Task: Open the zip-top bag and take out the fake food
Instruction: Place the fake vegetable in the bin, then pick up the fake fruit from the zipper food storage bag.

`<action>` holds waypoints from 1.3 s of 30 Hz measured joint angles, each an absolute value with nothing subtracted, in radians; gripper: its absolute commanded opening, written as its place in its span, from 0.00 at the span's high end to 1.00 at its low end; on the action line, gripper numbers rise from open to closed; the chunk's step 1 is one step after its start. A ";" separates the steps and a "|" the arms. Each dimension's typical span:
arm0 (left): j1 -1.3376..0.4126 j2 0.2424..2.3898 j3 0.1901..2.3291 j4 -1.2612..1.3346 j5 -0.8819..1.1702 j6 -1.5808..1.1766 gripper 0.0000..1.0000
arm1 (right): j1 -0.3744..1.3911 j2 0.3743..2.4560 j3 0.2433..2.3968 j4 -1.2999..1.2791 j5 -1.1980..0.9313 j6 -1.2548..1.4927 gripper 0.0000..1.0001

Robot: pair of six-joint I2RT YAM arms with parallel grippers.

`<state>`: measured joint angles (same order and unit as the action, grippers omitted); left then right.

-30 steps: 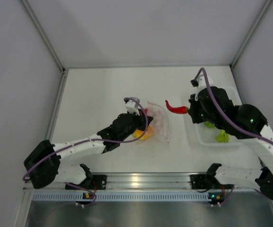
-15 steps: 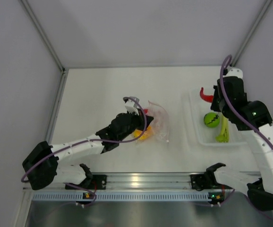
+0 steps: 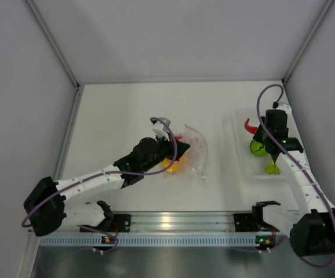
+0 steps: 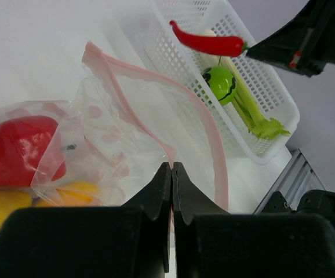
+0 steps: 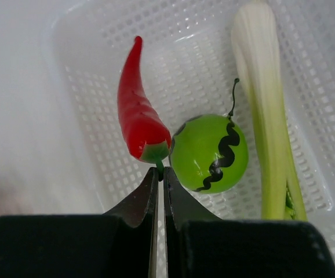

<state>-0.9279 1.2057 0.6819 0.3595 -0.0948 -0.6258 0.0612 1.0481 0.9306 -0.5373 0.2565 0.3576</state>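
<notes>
Above tray (image 5: 69,52) | right gripper (image 5: 160,174) clamps red chili (image 5: 135,110) | left gripper (image 4: 171,168) clamps zip-top bag (image 4: 127,116)

No text, label, brand or number can be read anywhere in these views

Zip-top bag (image 3: 193,150) sits mid table (image 3: 115,116), pepper (image 4: 14,147) inside; tray (image 4: 272,92) off to its right (ball (image 5: 205,150) and stalk (image 5: 260,98) in it, chili (image 5: 137,116) just above).

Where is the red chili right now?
In the right wrist view, the red chili is pinched by its stem in the right end effector, over the white basket, beside the green ball.
</notes>
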 measured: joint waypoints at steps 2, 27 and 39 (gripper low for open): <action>-0.927 1.206 0.693 0.350 -0.085 -0.629 1.00 | 0.061 1.048 0.852 -0.480 0.247 0.372 1.00; -0.923 1.245 0.793 0.300 -0.017 -0.654 1.00 | 0.061 0.818 0.859 -0.451 -0.201 0.356 0.02; -0.923 1.326 0.883 0.285 0.015 -0.686 1.00 | 0.403 0.834 0.897 -0.467 -0.272 0.483 0.91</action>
<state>-0.9234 1.3262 0.8829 0.2852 0.0147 -0.6857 0.4030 0.8337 0.8970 -0.4671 -0.2718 0.4828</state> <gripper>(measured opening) 0.025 0.111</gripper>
